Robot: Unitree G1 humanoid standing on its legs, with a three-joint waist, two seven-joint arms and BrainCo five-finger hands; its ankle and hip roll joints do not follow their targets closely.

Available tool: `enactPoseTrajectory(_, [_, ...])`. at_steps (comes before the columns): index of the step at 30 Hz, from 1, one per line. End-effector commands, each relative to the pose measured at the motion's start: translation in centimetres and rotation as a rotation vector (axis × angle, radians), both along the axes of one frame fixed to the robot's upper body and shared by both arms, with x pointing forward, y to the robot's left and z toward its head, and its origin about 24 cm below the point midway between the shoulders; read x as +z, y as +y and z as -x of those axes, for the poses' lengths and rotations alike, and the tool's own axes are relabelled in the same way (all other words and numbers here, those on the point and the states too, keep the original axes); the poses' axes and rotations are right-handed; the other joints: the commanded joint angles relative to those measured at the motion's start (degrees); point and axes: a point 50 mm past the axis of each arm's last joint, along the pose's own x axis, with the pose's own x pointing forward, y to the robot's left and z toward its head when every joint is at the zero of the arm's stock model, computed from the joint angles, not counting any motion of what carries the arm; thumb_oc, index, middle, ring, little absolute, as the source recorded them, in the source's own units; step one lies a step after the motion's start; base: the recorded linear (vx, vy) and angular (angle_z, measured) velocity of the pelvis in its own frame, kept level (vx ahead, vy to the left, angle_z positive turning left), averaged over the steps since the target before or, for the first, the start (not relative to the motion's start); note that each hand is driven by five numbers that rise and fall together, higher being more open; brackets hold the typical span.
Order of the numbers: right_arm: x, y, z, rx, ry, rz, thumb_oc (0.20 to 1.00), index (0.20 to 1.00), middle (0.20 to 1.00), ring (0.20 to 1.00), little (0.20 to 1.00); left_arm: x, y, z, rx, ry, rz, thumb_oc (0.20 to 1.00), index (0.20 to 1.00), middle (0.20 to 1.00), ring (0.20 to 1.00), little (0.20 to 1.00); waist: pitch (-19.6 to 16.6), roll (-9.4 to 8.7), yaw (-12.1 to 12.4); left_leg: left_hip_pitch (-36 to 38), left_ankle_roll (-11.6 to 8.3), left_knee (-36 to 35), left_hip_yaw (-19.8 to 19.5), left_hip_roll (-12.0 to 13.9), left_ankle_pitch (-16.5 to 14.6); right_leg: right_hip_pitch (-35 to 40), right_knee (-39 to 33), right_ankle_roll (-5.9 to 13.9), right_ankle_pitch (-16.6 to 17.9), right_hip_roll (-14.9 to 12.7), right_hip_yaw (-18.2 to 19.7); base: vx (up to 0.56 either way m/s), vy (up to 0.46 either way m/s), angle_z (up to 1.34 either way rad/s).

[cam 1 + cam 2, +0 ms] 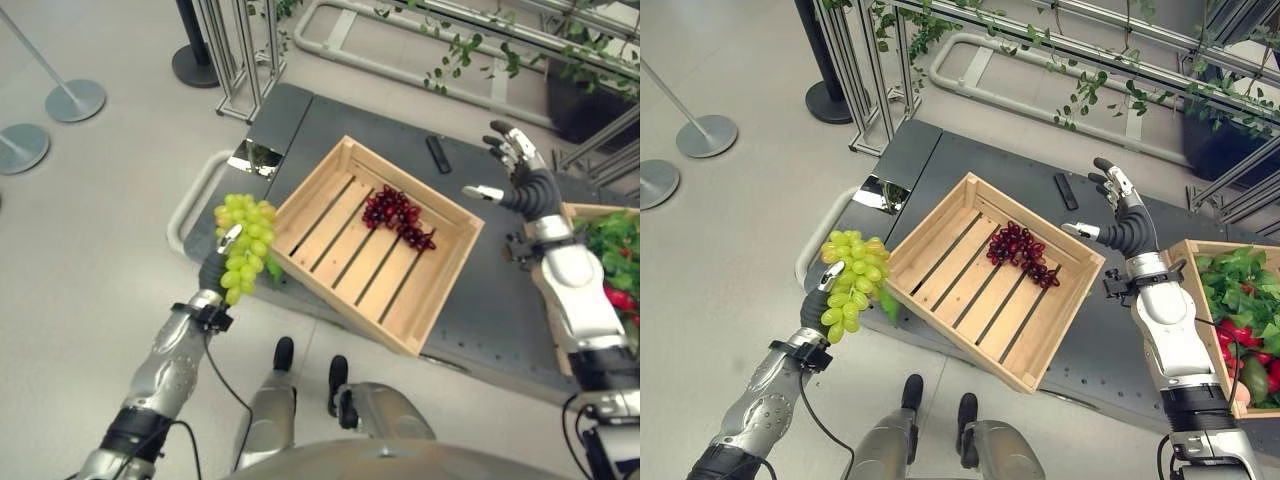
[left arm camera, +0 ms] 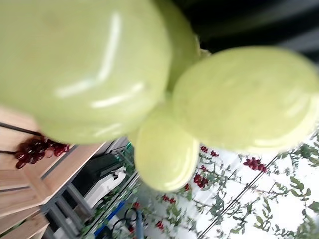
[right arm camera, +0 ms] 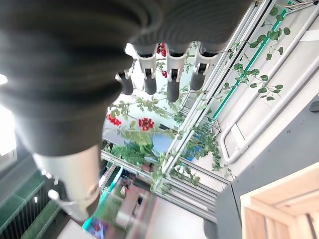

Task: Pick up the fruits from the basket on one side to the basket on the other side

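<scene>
A bunch of green grapes [image 1: 245,247] is held up by the left hand [image 1: 229,238] beside the wooden crate [image 1: 447,255], where dark red grapes [image 1: 398,218] lie, while the right hand [image 1: 517,172] is raised with fingers spread and empty.

Two crates on a table, one in the middle, one on the right.

In the middle crate [image 1: 425,305], a bunch of grapes [image 1: 398,217] near its far wall. Off its left corner, past the table [image 1: 490,310] edge, a second bunch [image 1: 245,246] in the left hand [image 1: 829,278]. Right, a crate of produce [image 1: 1240,330]. Between them, the raised right hand [image 1: 512,170].
</scene>
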Motion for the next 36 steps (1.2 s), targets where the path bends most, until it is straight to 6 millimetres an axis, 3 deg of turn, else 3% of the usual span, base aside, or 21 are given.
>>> enactPoseTrajectory(1, [2.0,-1.2,1.3,-0.043,-0.159,-0.061,1.0,1.0,1.0,1.0,1.0,3.5,1.3,-0.1,0.078,-0.216,0.001,0.2,0.2,0.2,0.2,0.2,-3.7,-0.86,0.08,1.89,-1.1,5.0,-2.59,1.52,-7.01,-0.81,1.36,8.97,2.02,-5.92,1.67,0.02,-0.04,0.18])
enactPoseTrajectory(9, [-0.4,-2.9,2.3,-0.153,-0.111,-0.143,1.0,1.0,1.0,1.0,1.0,3.3,3.0,0.7,0.193,-0.227,-0.003,0.2,0.2,0.2,0.2,0.2,-3.45,0.24,1.17,1.46,-1.99,6.86,-4.91,1.35,-7.05,1.21,0.83,7.76,0.67,-5.62,-0.62,0.02,-0.071,0.19])
enactPoseTrajectory(14, [0.2,-2.6,2.0,-0.14,-0.132,-0.128,1.0,1.0,1.0,1.0,1.0,3.5,3.2,0.7,0.233,-0.247,0.007,0.2,0.2,0.2,0.2,0.2,-1.92,2.66,2.45,0.09,-3.8,3.06,-8.91,1.67,-2.23,1.14,-0.11,6.57,-0.26,-5.36,-4.95,-0.11,-0.074,0.48])
enactPoseTrajectory(15, [0.8,-2.7,1.7,-0.154,-0.156,-0.127,1.0,1.0,1.0,1.0,1.0,3.4,2.9,0.5,0.245,-0.248,0.026,0.2,0.2,0.2,0.2,0.2,-1.31,4.65,2.94,-1.36,-4.84,-2.32,-10.07,1.98,2.57,0.1,-1.3,6.2,-0.6,-4.96,-7.45,-0.17,0.012,0.82])
enactPoseTrajectory(18, [1.5,-2.5,1.4,-0.157,-0.179,-0.117,1.0,1.0,1.0,1.0,1.0,3.5,2.7,0.1,0.259,-0.259,0.043,0.2,0.2,0.2,0.2,0.2,-0.82,5.15,2.34,-3.32,-4.34,-2.91,-6.87,1.4,3.86,-1.86,-1.39,6.35,0.21,-5.86,-8.52,-0.13,0.019,0.77])
enactPoseTrajectory(19, [1.9,-2.4,1.2,-0.156,-0.19,-0.107,1.0,1.0,1.0,1.0,1.0,3.4,2.6,0.0,0.259,-0.257,0.052,0.2,0.2,0.2,0.2,0.2,-0.87,4.93,2.17,-3.1,-3.65,-1.87,-4.85,1.34,2.33,-2.63,-1.26,6.52,0.3,-6.45,-8.63,-0.18,0.01,0.9])
enactPoseTrajectory(20, [2.2,-2.2,1.1,-0.159,-0.198,-0.089,1.0,1.0,1.0,1.0,1.0,3.3,2.4,0.0,0.254,-0.253,0.057,0.2,0.2,0.2,0.2,0.2,-1.44,4.25,1.41,-2.05,-2.41,2.04,0.14,2.56,-2.06,-3.77,-1.7,6.51,0.82,-7.78,-9.62,-0.2,-0.018,0.72])
enactPoseTrajectory(23, [2.1,-2.0,1.3,-0.155,-0.199,-0.082,1.0,1.0,1.0,1.0,1.0,3.2,2.2,0.1,0.238,-0.258,0.069,0.2,0.2,0.2,0.2,0.2,-2.16,4.06,-0.22,3.56,-2.12,6.02,3.7,6.44,-6.55,-3.88,-2.71,6.02,0.72,-8.24,-11.7,-0.13,-0.022,0.55])
enactPoseTrajectory(25, [1.9,-2.0,1.5,-0.158,-0.196,-0.089,1.0,1.0,1.0,1.0,1.0,3.4,2.3,0.2,0.24,-0.265,0.07,0.2,0.2,0.2,0.2,0.2,-2.02,4.41,-0.55,6.22,-2.36,4.98,3.55,7.73,-6.74,-3.61,-2.61,6.08,0.64,-8.05,-12.35,-0.03,0.044,0.62])
enactPoseTrajectory(26, [1.6,-1.9,1.6,-0.166,-0.191,-0.093,1.0,1.0,1.0,1.0,1.0,3.5,2.5,0.3,0.255,-0.27,0.064,0.2,0.2,0.2,0.2,0.2,-2.14,4.94,-1.5,9.79,-2.92,2.17,3.44,10.09,-5.94,-4.45,-1.54,6.47,1.16,-8.38,-13.25,-0.06,0.13,0.44])
enactPoseTrajectory(28, [1.6,-2.1,1.7,-0.175,-0.192,-0.095,1.0,1.0,1.0,1.0,1.0,3.7,2.6,0.3,0.259,-0.278,0.058,0.2,0.2,0.2,0.2,0.2,-2.12,5.11,-1.84,10.36,-3.25,1.03,3.76,11.32,-5.11,-5.17,-0.76,6.72,1.5,-8.84,-13.49,-0.06,0.164,0.62])
enactPoseTrajectory(29, [1.7,-2.2,1.8,-0.189,-0.202,-0.103,1.0,1.0,1.0,1.0,1.0,4.0,2.7,0.4,0.261,-0.286,0.044,0.2,0.2,0.2,0.2,0.2,-2.02,5.31,-2.3,11.47,-4.09,0.47,4.39,13.32,-3.44,-6.52,0.56,7.05,2.31,-9.83,-13.8,-0.04,0.138,0.61])
enactPoseTrajectory(32, [1.7,-2.2,1.8,-0.189,-0.202,-0.103,1.0,1.0,1.0,1.0,1.0,4.0,2.6,0.4,0.262,-0.286,0.044,0.2,0.2,0.2,0.2,0.2,-2.02,5.31,-2.28,11.52,-4.1,0.38,4.41,13.34,-3.4,-6.56,0.66,7.05,2.26,-9.84,-13.78,-0.04,0.146,0.33])
enactPoseTrajectory(33, [1.5,-1.9,1.5,-0.185,-0.191,-0.119,1.0,1.0,1.0,1.0,1.0,4.6,2.8,0.7,0.263,-0.306,0.03,0.2,0.2,0.2,0.2,0.2,-1.93,5.36,-2.23,14.07,-4.49,0.02,3.31,14.23,-4.68,-9.66,3.99,7.81,3.69,-11.7,-13.19,-0.08,0.401,0.35])
enactPoseTrajectory(35, [1.3,-1.9,1.5,-0.184,-0.183,-0.128,1.0,1.0,1.0,1.0,1.0,4.8,2.9,0.9,0.267,-0.313,0.03,0.2,0.2,0.2,0.2,0.2,-1.75,5.04,-2.27,14.37,-4.26,0.06,3.94,14.05,-6.54,-10.11,4.68,8.26,4.23,-12.3,-12.34,-0.09,0.352,0.06])
enactPoseTrajectory(36, [0.8,-1.6,1.4,-0.177,-0.164,-0.143,1.0,1.0,1.0,1.0,1.0,5.0,3.0,1.0,0.27,-0.319,0.018,0.2,0.2,0.2,0.2,0.2,-1.39,4.04,-2.35,14.41,-3.69,0.98,4.42,12.87,-10.16,-10.82,4.89,9.27,6.0,-13.6,-11.01,-0.09,0.206,-0.06])
